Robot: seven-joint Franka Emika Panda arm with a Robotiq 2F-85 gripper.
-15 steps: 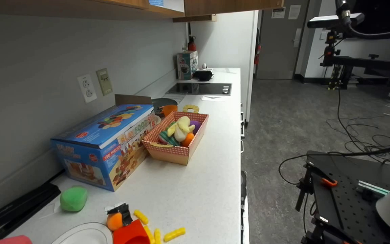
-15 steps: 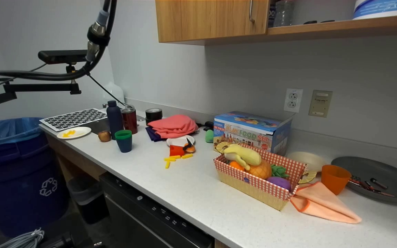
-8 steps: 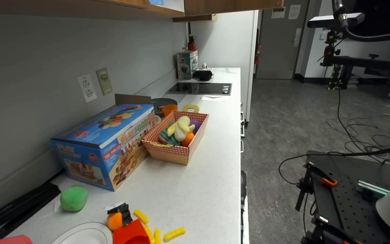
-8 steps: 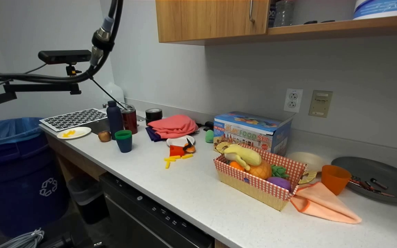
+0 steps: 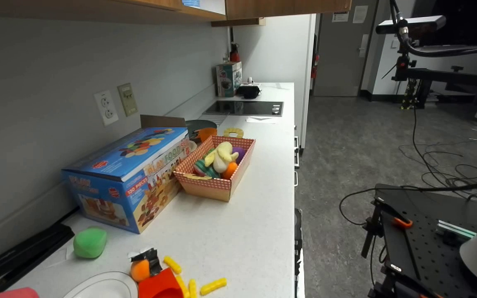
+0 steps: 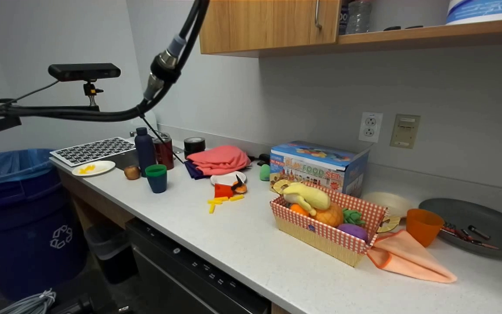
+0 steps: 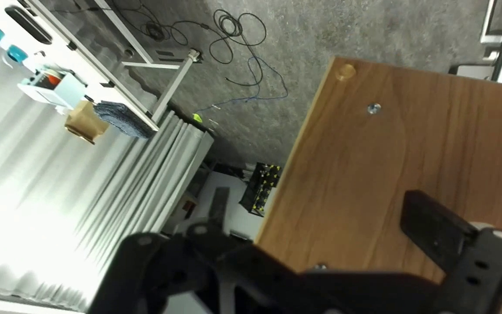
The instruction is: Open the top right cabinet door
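Observation:
The top right cabinet door [image 5: 284, 7] stands swung out from the cabinet in an exterior view, with only its lower part showing. In the wrist view its brown wooden face [image 7: 364, 174] fills the right side, with screws and a round bumper near one corner. My gripper [image 7: 320, 203] is open in the wrist view. One finger [image 7: 219, 207] shows past the door's free edge, and the other finger [image 7: 429, 231] shows in front of the face. I cannot tell whether either touches the door. The gripper is out of view in both exterior views.
A closed cabinet door [image 6: 273, 26] with a handle adjoins an open shelf [image 6: 434, 32]. Below, the counter [image 6: 233, 244] bears a fruit basket [image 6: 316, 237], a play food box [image 6: 307, 168] and an orange cup [image 6: 423, 226]. Black arm cables [image 6: 164, 69] hang in front.
The door's free end has shifted slightly outward, to the right in an exterior view. The arm's cables have moved toward the cabinets. The counter objects have not moved.

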